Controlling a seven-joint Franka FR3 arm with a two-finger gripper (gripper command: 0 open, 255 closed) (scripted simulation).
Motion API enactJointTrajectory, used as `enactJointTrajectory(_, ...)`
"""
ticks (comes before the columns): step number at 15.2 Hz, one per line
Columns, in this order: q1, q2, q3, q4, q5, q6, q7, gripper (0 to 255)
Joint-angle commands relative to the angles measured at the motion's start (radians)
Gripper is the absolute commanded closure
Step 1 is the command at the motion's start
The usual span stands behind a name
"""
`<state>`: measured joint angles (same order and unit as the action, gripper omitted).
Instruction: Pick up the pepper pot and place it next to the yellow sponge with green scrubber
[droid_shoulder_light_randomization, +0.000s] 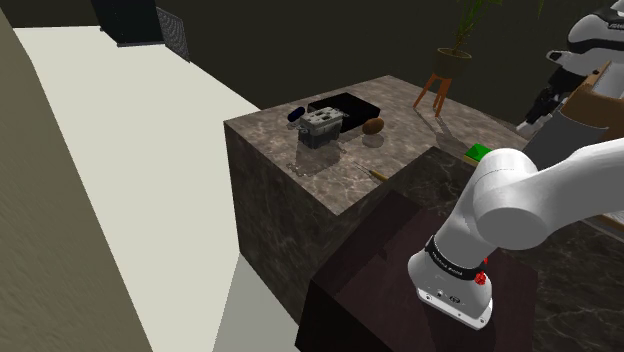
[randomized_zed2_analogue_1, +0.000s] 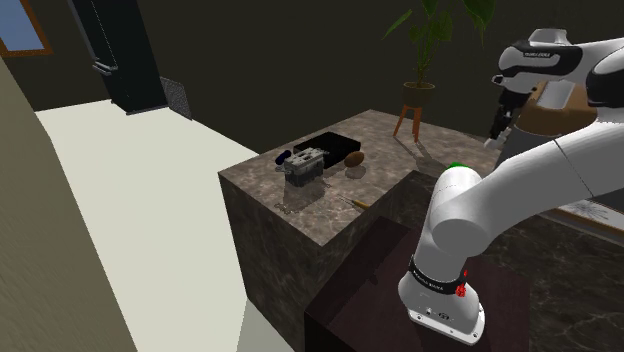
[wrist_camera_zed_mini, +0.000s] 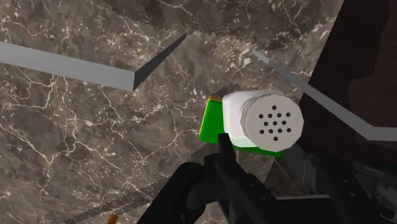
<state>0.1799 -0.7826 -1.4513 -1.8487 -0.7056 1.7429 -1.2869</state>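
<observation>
**Item 1 — pepper pot** (wrist_camera_zed_mini: 264, 121): a stubby white cylinder, smooth and matt. Its rounded cap is pierced by a cluster of small dark holes and faces your wrist camera. You have it clasped in the gripper (wrist_camera_zed_mini: 248, 145): 1 black finger (wrist_camera_zed_mini: 221, 141) lies against its side, and the other is hidden behind the pot's body.

**Item 2 — sponge** (wrist_camera_zed_mini: 211, 119): a flat rectangular slab, bright green face up, with a thin yellow layer showing along 1 edge. It lies on the counter just beyond the pot and is partly covered by it. You cannot tell whether the 2 touch.

**Item 3 — counter** (droid_shoulder_light_randomization: 270, 150): a blocky mass of dark brown marble, glossy and threaded with fine white veins.

**Item 4 — far end of the counter, well apart from the sponge:**
- a shallow black rectangular tray (droid_shoulder_light_randomization: 352, 103)
- a boxy grey appliance (droid_shoulder_light_randomization: 322, 125) just beside the tray
- a small brown rounded object (droid_shoulder_light_randomization: 373, 126)

**Item 5 — arm** (droid_shoulder_light_randomization: 530, 195): a smooth white shell with dark joints, rising from its dark box stand (droid_shoulder_light_randomization: 370, 290).
</observation>
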Motion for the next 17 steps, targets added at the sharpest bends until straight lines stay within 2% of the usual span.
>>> enactJointTrajectory(1,0.0,-0.007,-0.013,-0.021,-0.011,0.022,0.005,255)
enactJointTrajectory(17,0.03,-0.055,-0.142,-0.141,-0.106,0.182,0.042,255)
